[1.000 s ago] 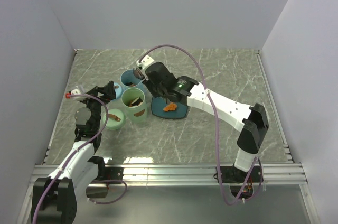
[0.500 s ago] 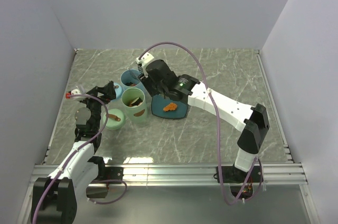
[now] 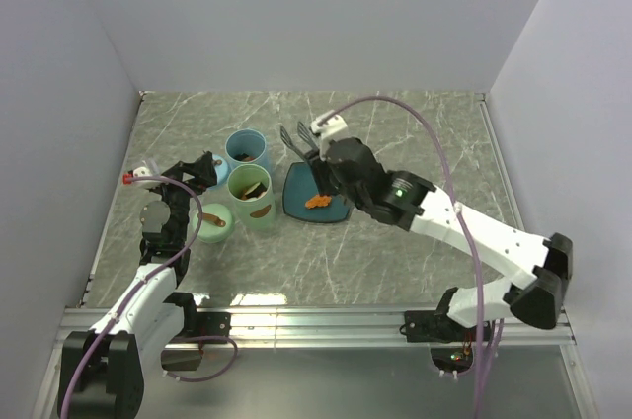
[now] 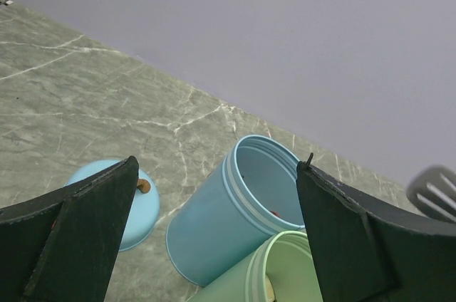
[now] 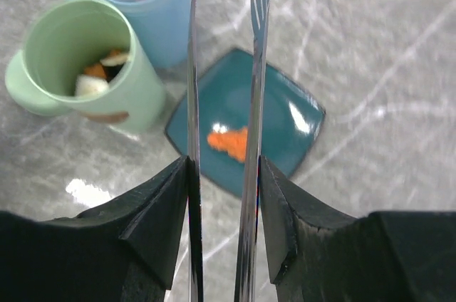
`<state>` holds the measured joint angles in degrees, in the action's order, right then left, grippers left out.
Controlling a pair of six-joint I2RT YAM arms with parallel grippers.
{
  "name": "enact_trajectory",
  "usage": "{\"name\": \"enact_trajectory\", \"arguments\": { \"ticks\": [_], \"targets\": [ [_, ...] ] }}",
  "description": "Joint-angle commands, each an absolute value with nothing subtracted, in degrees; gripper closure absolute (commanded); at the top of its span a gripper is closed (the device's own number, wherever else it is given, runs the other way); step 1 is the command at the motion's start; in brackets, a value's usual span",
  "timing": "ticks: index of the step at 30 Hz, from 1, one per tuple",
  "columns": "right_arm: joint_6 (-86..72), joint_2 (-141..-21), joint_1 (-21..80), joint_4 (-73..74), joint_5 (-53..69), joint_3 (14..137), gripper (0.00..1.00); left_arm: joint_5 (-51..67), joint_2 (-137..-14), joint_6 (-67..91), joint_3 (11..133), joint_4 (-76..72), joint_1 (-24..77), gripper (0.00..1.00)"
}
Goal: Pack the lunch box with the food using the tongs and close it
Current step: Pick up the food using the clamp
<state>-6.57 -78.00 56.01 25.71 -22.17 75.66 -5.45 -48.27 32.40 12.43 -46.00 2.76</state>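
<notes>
My right gripper [image 3: 323, 162] is shut on the silver tongs [image 3: 296, 138] and holds them above the far side of the teal plate [image 3: 300, 200]. In the right wrist view the tongs' two arms [image 5: 256, 67] stand slightly apart between my black fingers [image 5: 279, 195], with the right gripper [image 5: 223, 170] above an orange piece of food [image 5: 229, 142] on the plate [image 5: 288, 125]. The lunch box is a green tub [image 3: 251, 196] holding food pieces [image 5: 100, 74] and a blue tub [image 3: 246, 150]. My left gripper [image 3: 196, 172] is open and empty to their left.
A green lid [image 3: 214, 219] with a brown knob lies left of the green tub. A blue lid [image 4: 121, 206] lies beside the blue tub [image 4: 239, 209], framed by the left gripper [image 4: 217, 165]. Grey walls enclose the marble table on three sides.
The right arm has swung right, carrying the tongs from over the blue tub to over the plate. The tongs' arms have spread a little. The left arm has not moved.
</notes>
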Motion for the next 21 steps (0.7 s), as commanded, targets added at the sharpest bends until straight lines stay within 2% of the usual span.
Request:
{"name": "enact_trajectory", "arguments": {
  "ticks": [1,12,21],
  "targets": [
    [-13.26,-73.66,56.69,24.78,-26.8,70.42,0.5,-5.45,-48.69,32.7,13.36,-48.08,2.37,0.01],
    [-26.71,-61.09,58.71,29.71,-26.72,54.41,0.5,-4.92,-48.52,32.87,13.27,-48.08,2.37,0.01],
    [-29.27,-62.4,58.97,28.57,-24.35,51.06,0.49,-4.92,-48.25,32.96,13.18,-47.99,2.37,0.01]
  ]
}}
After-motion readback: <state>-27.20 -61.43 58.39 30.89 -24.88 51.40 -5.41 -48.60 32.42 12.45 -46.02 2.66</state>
